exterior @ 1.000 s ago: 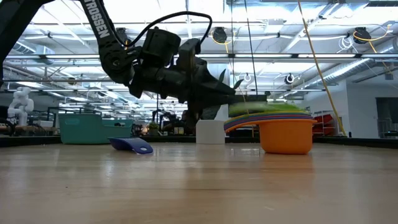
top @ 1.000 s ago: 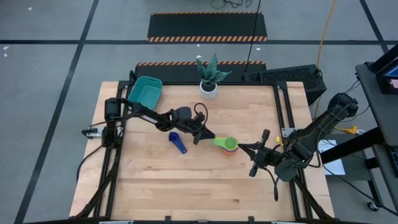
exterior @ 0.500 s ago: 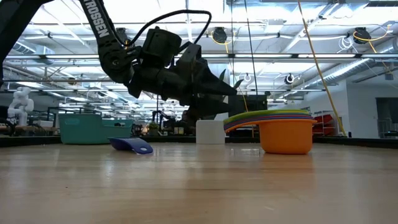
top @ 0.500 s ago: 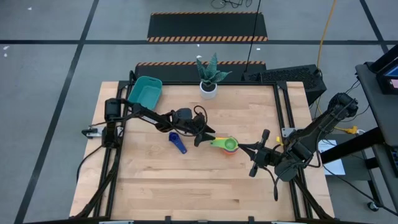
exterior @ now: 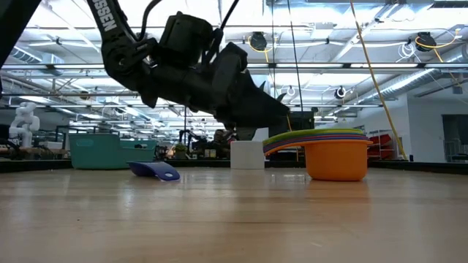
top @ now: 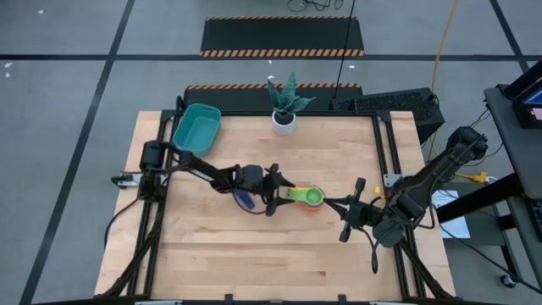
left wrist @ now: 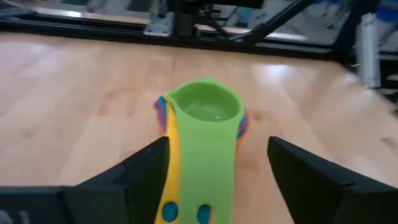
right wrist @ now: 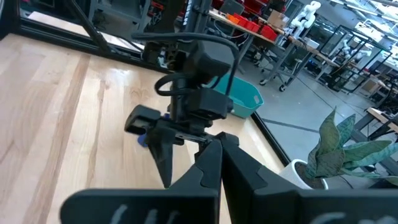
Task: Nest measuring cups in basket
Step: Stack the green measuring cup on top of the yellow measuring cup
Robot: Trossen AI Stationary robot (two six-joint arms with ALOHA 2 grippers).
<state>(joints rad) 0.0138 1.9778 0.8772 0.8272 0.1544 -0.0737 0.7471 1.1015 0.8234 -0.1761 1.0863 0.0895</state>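
Our left jaws [left wrist: 217, 177] stand spread astride the stack's [top: 312, 198] handles [left wrist: 199, 186] at mid-surface, far from the basket [top: 196, 124]; a shallow pinch could fan them and spill cups; right jaws [top: 345, 218] clenched, idle.

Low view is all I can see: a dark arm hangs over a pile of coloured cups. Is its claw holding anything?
Observer: No. The left wrist view shows the left claw open, with one finger on each side of the green cup handle, not closed on it.
Operator: Is there a second arm anywhere?
Observer: Yes. From above, the right claw sits just right of the stack, pointing at it.
Operator: And that teal tub in the distance?
Observer: The high view puts the basket at the table's far left corner, well apart from the stack.
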